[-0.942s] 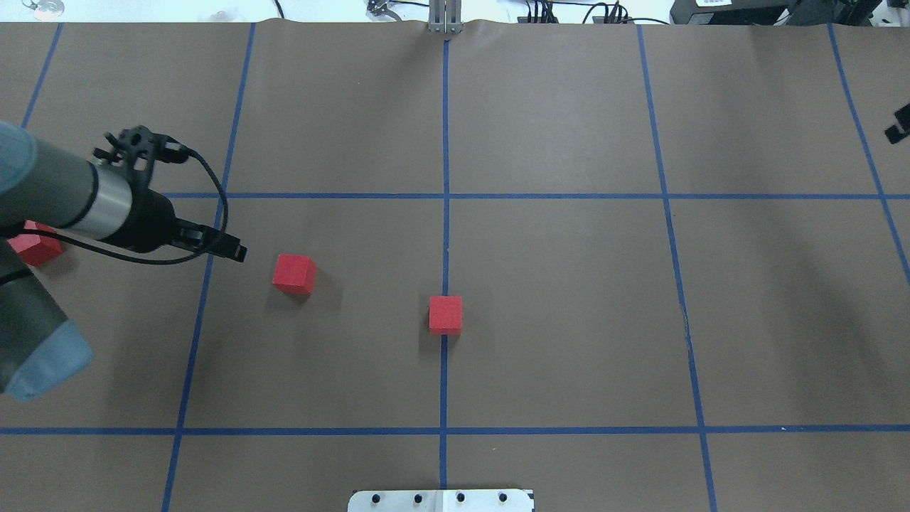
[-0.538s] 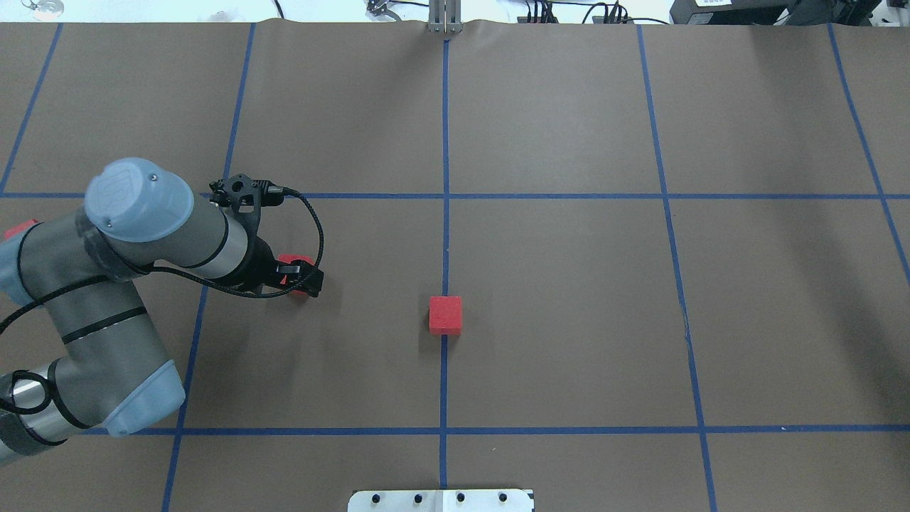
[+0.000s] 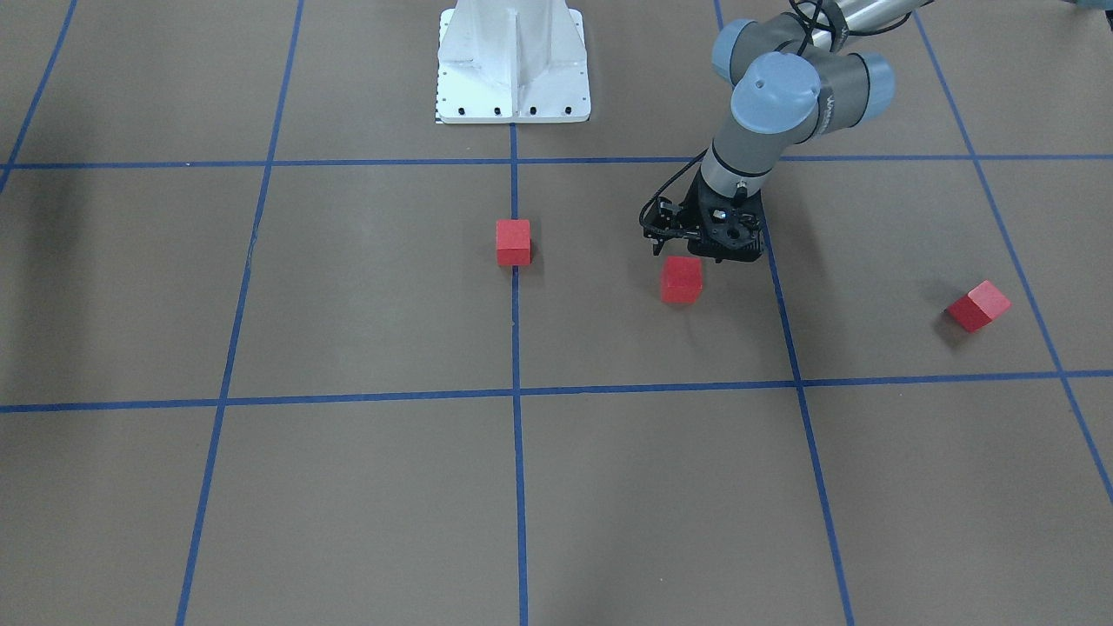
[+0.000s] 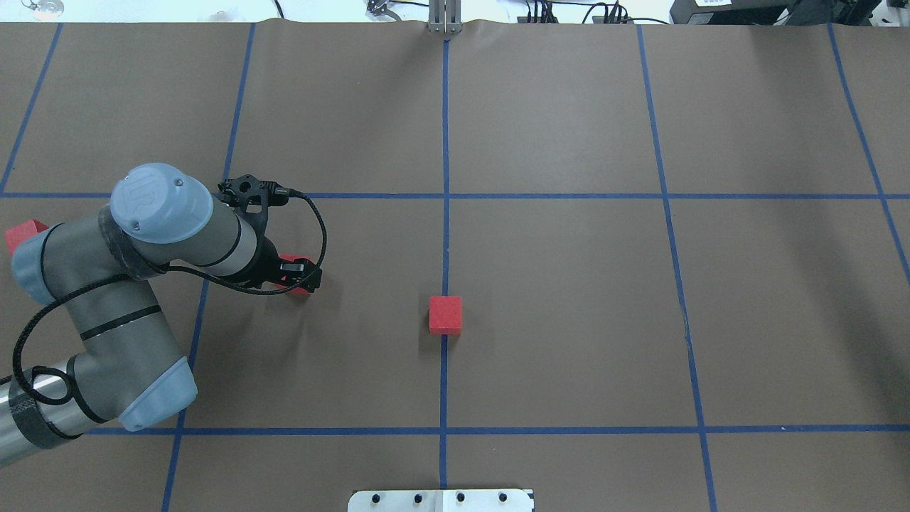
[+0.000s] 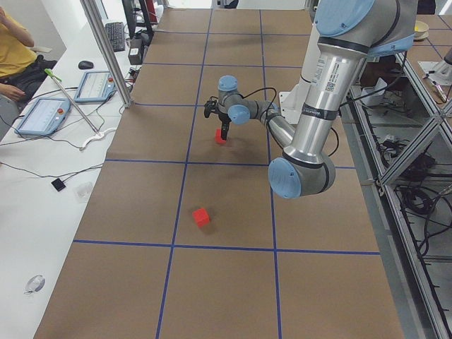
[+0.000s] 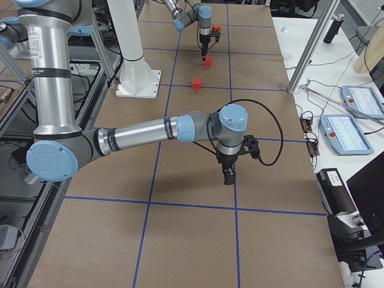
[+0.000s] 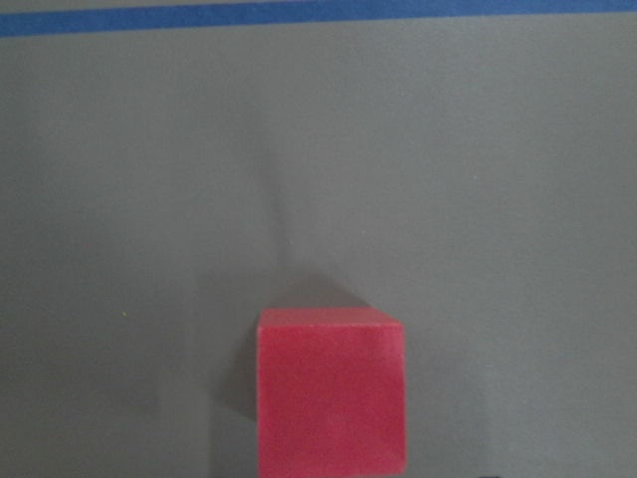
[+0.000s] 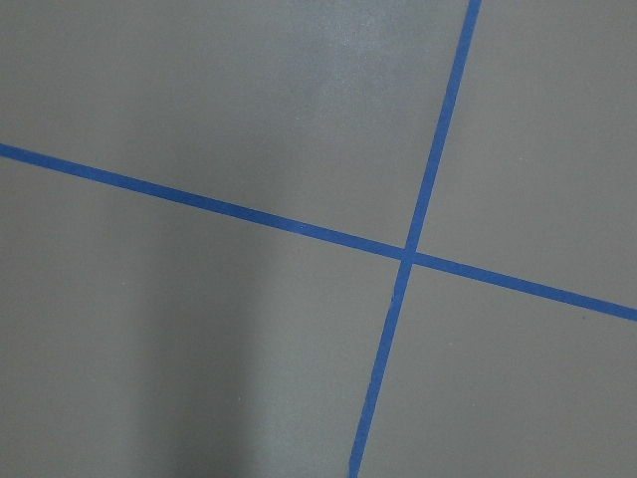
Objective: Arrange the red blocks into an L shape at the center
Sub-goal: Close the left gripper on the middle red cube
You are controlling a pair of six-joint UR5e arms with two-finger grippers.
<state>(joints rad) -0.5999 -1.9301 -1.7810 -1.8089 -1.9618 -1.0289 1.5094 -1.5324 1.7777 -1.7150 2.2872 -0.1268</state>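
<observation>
Centre left fingers (image 4: 311, 274) over near red block (image 3: 681, 280), wide open; descend straight, grip flat faces squarely, then place touching central block (image 4: 445, 315).

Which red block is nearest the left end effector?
The middle block, directly beneath the left end effector; the block on the center line and the skewed outermost block sit well away.

Left gripper (image 4: 302, 274) has one red block (image 3: 681, 280) right under it, nothing else close. Off to its right it's bare brown floor (image 4: 370, 284) up to the second block (image 4: 445, 315). Third block (image 4: 20, 233) sits well off to its left, past the left arm (image 4: 121, 306).
</observation>
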